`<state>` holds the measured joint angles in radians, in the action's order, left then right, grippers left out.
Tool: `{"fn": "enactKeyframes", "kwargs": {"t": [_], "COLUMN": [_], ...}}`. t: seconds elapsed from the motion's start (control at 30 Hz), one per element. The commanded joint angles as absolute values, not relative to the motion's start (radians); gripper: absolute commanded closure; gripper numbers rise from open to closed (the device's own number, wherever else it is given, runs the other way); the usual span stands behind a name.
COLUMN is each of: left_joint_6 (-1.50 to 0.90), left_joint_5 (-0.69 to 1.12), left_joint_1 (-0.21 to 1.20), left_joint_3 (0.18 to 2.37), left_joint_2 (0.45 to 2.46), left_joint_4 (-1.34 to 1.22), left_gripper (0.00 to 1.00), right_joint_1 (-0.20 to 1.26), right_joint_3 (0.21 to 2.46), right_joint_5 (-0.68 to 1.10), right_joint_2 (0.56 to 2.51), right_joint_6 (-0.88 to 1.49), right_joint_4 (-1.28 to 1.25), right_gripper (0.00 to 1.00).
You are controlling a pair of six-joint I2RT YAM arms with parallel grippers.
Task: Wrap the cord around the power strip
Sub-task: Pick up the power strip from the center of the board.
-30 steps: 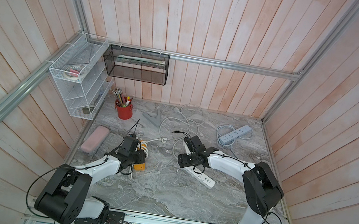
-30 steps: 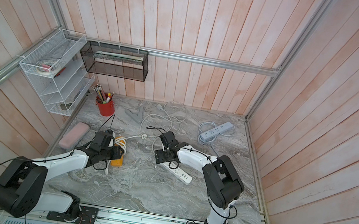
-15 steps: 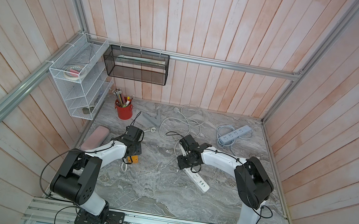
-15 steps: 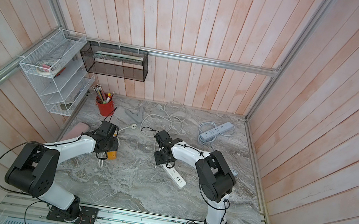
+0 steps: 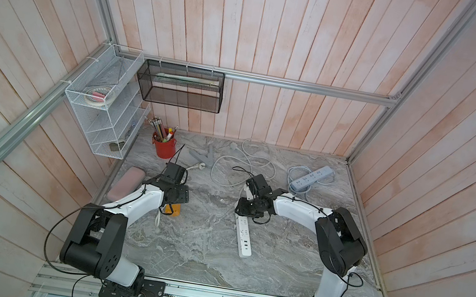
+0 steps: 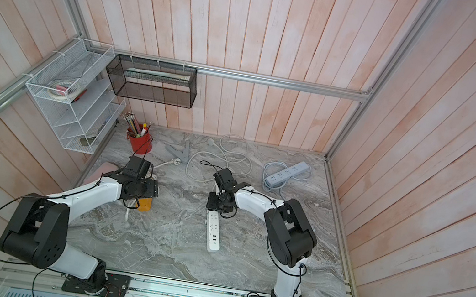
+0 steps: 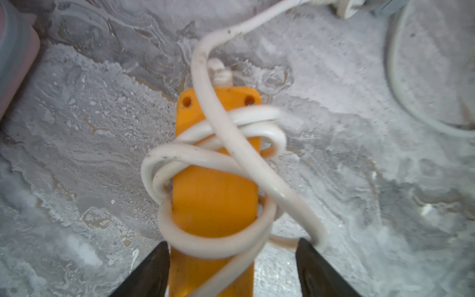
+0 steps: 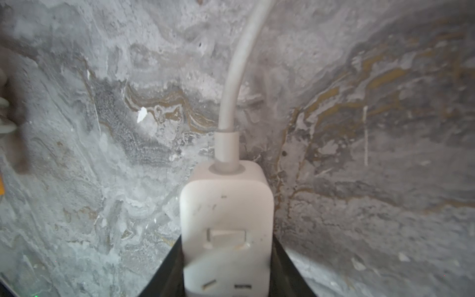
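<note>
**A:** Start at the front edge. What's different?

**B:** The long white plastic power strip (image 5: 242, 236) now points almost straight at the front edge of the grey marbled surface (image 5: 193, 263). A second ago it lay slanted toward the right edge. The right gripper (image 8: 226, 270) has narrowed onto its cord end, with a finger pressed to each side — clenched on it.

**A:** And its cord?

**B:** The thick white cord (image 8: 231, 97) runs off loose toward the back edge, with no turns on the body yet.

**A:** The left side?

**B:** The left gripper (image 7: 232, 243) has just let go. Its jaws stand apart on either side of the short orange plastic power strip (image 7: 213, 195), which lies near the left edge. Its off-white cord (image 7: 180, 150) loops loosely round it several times, and the tail leads on to the round plug (image 5: 201, 166) farther back.

**A:** Meaning?

**B:** I'd judge the orange one wrapped — though slack loops could slip — and the white one next. The blue-grey power strip (image 5: 312, 179) lies in the far right corner.
</note>
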<state>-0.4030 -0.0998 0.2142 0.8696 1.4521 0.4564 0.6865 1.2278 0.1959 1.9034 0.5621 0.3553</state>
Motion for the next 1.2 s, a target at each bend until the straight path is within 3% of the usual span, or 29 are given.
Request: {"fn": "enactKeyframes", "kwargs": {"t": [0.0, 0.2, 0.37, 0.53, 0.8, 1.17], "left_joint_6": [-0.379, -0.363, -0.327, -0.314, -0.461, -0.385], "left_joint_5": [-0.041, -0.077, -0.055, -0.012, 0.405, 0.549], "left_joint_1": [0.207, 0.205, 0.208, 0.356, 0.557, 0.635], "left_joint_3": [0.917, 0.964, 1.028, 1.070, 0.988, 0.984], "left_joint_2": [1.398, 1.325, 1.260, 1.255, 1.345, 1.431], "left_joint_4": [0.494, 0.555, 0.578, 0.545, 0.261, 0.209], "left_gripper": [0.22, 0.21, 0.22, 0.23, 0.18, 0.18], "right_joint_1": [0.677, 0.648, 0.605, 0.597, 0.635, 0.663], "right_joint_3": [1.206, 1.148, 1.066, 0.987, 0.870, 0.867], "right_joint_5": [0.245, 0.249, 0.296, 0.278, 0.120, 0.059], "right_joint_2": [1.853, 1.814, 1.727, 1.633, 1.470, 1.394], "right_joint_6": [0.638, 0.707, 0.774, 0.862, 1.000, 1.071], "right_joint_4": [0.284, 0.214, 0.092, -0.045, -0.390, -0.468], "right_gripper": [0.63, 0.63, 0.69, 0.77, 0.85, 0.91]}}
